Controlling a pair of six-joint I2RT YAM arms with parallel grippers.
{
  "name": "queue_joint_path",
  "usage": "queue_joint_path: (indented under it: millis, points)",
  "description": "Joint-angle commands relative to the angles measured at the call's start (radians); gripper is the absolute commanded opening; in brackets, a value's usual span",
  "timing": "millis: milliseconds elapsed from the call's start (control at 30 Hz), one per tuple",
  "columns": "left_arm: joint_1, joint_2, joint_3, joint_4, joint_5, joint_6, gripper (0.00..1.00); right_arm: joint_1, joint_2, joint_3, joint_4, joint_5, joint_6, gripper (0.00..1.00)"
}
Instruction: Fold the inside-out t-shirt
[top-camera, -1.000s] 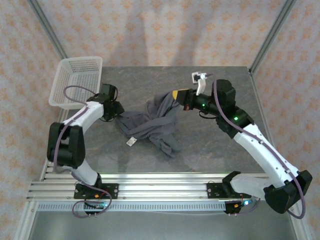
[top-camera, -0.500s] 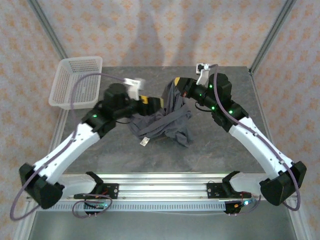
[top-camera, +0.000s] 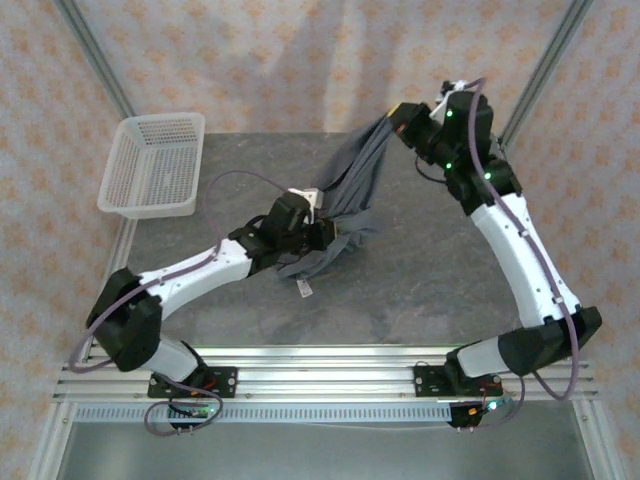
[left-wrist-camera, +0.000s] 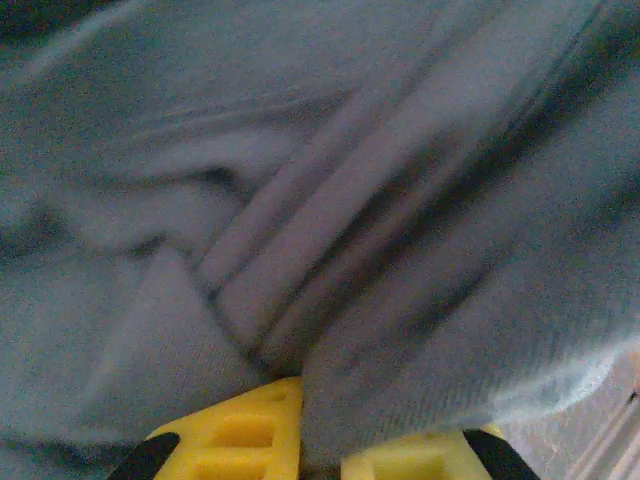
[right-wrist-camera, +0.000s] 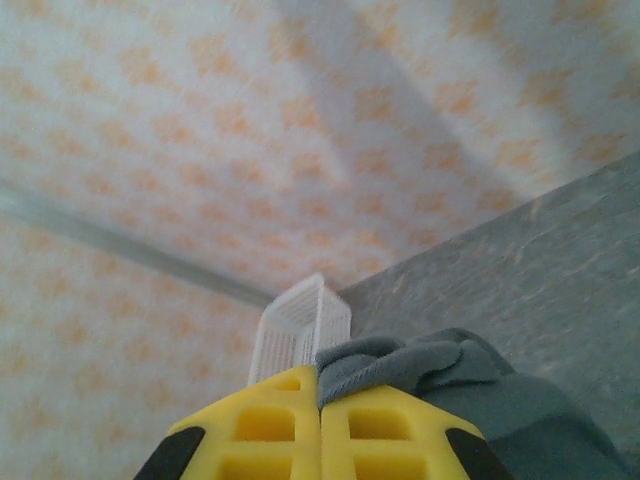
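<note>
The dark grey inside-out t-shirt (top-camera: 355, 185) hung in the air between the two arms, above the grey table (top-camera: 430, 260). The right gripper (top-camera: 400, 122) held its upper end high over the far side of the table. In the right wrist view, the yellow fingers (right-wrist-camera: 260, 425) were pressed together, with a bunch of the cloth pinched at their tips. From there the shirt ran down and to the left as a stretched, wrinkled band to the left gripper (top-camera: 336, 232), which was low near the table's middle. In the left wrist view, its yellow fingers (left-wrist-camera: 235, 440) were closed on a thick fold of the cloth. The lowest part of the shirt lay on the table just beside this gripper, and the small pale tag (top-camera: 305, 290) hung at its near edge. The white mesh basket (top-camera: 150, 170) stood at the far left corner, well apart from the shirt.
</note>
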Motion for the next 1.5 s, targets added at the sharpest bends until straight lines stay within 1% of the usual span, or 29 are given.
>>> queue_joint_path:
  millis: [0, 67, 100, 133, 233, 267, 333, 400, 500, 567, 633, 667, 733, 833, 900, 967, 1100, 1200, 1233, 1300, 1367, 1400, 1467]
  points:
    - [0.006, -0.018, -0.113, -0.236, -0.203, -0.017, 0.13, -0.095, -0.027, 0.211, 0.137, 0.102, 0.083, 0.00]
    - [0.017, -0.036, -0.145, -0.275, -0.277, -0.021, 0.18, -0.141, -0.016, 0.272, 0.150, 0.100, 0.117, 0.00]
    - [0.030, -0.040, -0.155, -0.291, -0.300, -0.027, 0.24, -0.158, -0.009, 0.303, 0.162, 0.095, 0.129, 0.00]
    - [0.048, -0.043, -0.166, -0.295, -0.298, -0.029, 0.32, -0.167, 0.003, 0.340, 0.164, 0.086, 0.132, 0.00]
    - [0.084, -0.069, -0.197, -0.243, -0.220, -0.013, 0.52, -0.168, 0.053, 0.452, 0.141, 0.010, 0.125, 0.00]
    - [0.088, -0.083, -0.203, -0.224, -0.200, -0.006, 0.56, -0.168, 0.065, 0.464, 0.145, -0.025, 0.134, 0.00]
    - [0.094, -0.118, -0.205, -0.192, -0.164, 0.009, 0.60, -0.168, 0.081, 0.455, 0.158, -0.104, 0.157, 0.00]
    - [0.100, -0.161, -0.197, -0.168, -0.127, 0.020, 0.63, -0.168, 0.082, 0.422, 0.160, -0.153, 0.155, 0.00]
    - [0.108, -0.233, -0.179, -0.110, -0.022, 0.039, 0.71, -0.164, 0.077, 0.354, 0.195, -0.226, 0.151, 0.00]
    - [0.109, -0.262, -0.146, -0.106, 0.028, 0.080, 0.75, -0.152, 0.105, 0.387, 0.195, -0.320, 0.129, 0.00]
    - [0.109, -0.275, -0.105, -0.128, 0.041, 0.103, 0.80, -0.128, 0.142, 0.468, 0.147, -0.425, 0.072, 0.00]
    - [0.110, -0.280, -0.092, -0.136, 0.043, 0.109, 0.82, -0.107, 0.147, 0.477, 0.117, -0.431, 0.034, 0.00]
    - [0.115, -0.299, -0.079, -0.136, 0.053, 0.111, 0.87, -0.052, 0.138, 0.437, 0.064, -0.404, -0.065, 0.00]
    - [0.122, -0.335, -0.075, -0.132, 0.047, 0.091, 0.94, -0.007, 0.105, 0.293, 0.069, -0.408, -0.119, 0.00]
    - [0.123, -0.359, -0.074, -0.149, 0.033, 0.090, 0.94, 0.028, 0.064, 0.143, 0.102, -0.411, -0.144, 0.00]
    - [0.129, -0.388, -0.076, -0.173, 0.008, 0.093, 0.94, 0.095, 0.011, -0.060, 0.187, -0.415, -0.179, 0.00]
    - [0.164, -0.473, -0.088, -0.251, -0.072, 0.114, 0.94, 0.282, -0.049, -0.475, 0.299, -0.418, -0.291, 0.00]
    - [0.204, -0.538, -0.092, -0.313, -0.123, 0.133, 0.95, 0.395, -0.059, -0.750, 0.443, -0.471, -0.238, 0.00]
    - [0.213, -0.552, -0.093, -0.328, -0.129, 0.136, 0.94, 0.421, -0.067, -0.816, 0.453, -0.464, -0.224, 0.02]
    - [0.229, -0.559, -0.086, -0.365, -0.130, 0.150, 0.95, 0.464, -0.115, -0.971, 0.508, -0.425, -0.146, 0.07]
    - [0.230, -0.539, -0.082, -0.393, -0.134, 0.157, 0.95, 0.470, -0.207, -1.100, 0.556, -0.348, -0.070, 0.15]
    - [0.230, -0.518, -0.082, -0.404, -0.133, 0.157, 0.95, 0.470, -0.271, -1.144, 0.521, -0.290, -0.056, 0.18]
    - [0.231, -0.472, -0.080, -0.416, -0.131, 0.146, 0.95, 0.470, -0.384, -1.162, 0.329, -0.135, -0.086, 0.27]
